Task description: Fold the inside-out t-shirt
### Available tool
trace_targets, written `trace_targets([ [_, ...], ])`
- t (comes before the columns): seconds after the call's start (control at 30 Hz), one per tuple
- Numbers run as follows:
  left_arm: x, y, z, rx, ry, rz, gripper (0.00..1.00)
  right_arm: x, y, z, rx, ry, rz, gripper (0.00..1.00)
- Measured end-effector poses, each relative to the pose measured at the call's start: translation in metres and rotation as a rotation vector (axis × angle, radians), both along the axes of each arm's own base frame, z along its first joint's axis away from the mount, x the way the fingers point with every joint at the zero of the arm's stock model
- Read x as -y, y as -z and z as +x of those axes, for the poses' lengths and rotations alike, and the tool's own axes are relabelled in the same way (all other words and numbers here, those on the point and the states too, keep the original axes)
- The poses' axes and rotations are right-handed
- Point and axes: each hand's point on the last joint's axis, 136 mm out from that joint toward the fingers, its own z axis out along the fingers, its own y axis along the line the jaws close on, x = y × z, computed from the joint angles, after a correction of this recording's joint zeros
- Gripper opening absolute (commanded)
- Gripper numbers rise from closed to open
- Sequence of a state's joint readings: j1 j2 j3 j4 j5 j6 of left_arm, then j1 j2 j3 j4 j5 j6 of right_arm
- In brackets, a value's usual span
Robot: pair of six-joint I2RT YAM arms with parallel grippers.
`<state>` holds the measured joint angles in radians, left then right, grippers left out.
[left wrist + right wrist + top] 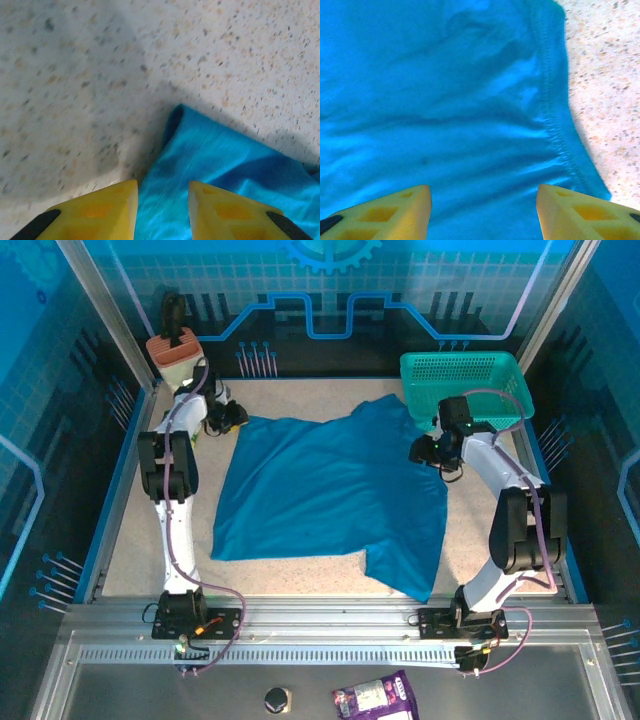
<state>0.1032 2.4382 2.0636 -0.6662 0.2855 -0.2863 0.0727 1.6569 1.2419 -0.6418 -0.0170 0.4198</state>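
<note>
The inside-out t-shirt (pixel 330 490) lies spread across the speckled table, plain blue and wrinkled. One flap reaches toward the near right. My left gripper (pixel 233 420) is at the shirt's far left corner. In the left wrist view its yellow fingers (pixel 162 192) stand apart, with the shirt's corner (pixel 215 165) lying between them. My right gripper (pixel 425 453) hovers at the shirt's right edge. In the right wrist view its jaws (pixel 482 192) stand partly open over the cloth (pixel 445 100), beside a stitched hem (pixel 552 115).
A teal mesh basket (pixel 465 380) stands at the back right, just behind my right gripper. An orange and white object (pixel 175 350) sits at the back left corner. A purple packet (pixel 375 700) lies in front of the arm bases. Bare table (pixel 500 440) shows beside the shirt.
</note>
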Motion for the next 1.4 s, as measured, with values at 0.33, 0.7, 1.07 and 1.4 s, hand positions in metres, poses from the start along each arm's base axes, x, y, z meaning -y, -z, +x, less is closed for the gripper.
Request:
trace_targets([
  [0.33,0.014,0.004,0.013,0.000,0.056,0.022,0.17,-0.037,-0.026,-0.002,0.022,-0.062,0.038,0.59],
  [0.7,0.006,0.006,0.012,-0.008,0.043,0.093,0.00,-0.127,0.007,0.014,-0.053,-0.200,0.131,0.59],
  [1.07,-0.020,-0.068,0.027,0.125,-0.034,0.235,0.00,-0.148,0.087,-0.009,-0.255,-0.207,0.128,0.60],
  [1.4,-0.047,-0.060,0.050,0.127,-0.120,0.295,0.00,-0.147,0.088,-0.010,-0.239,-0.207,0.133,0.60],
])
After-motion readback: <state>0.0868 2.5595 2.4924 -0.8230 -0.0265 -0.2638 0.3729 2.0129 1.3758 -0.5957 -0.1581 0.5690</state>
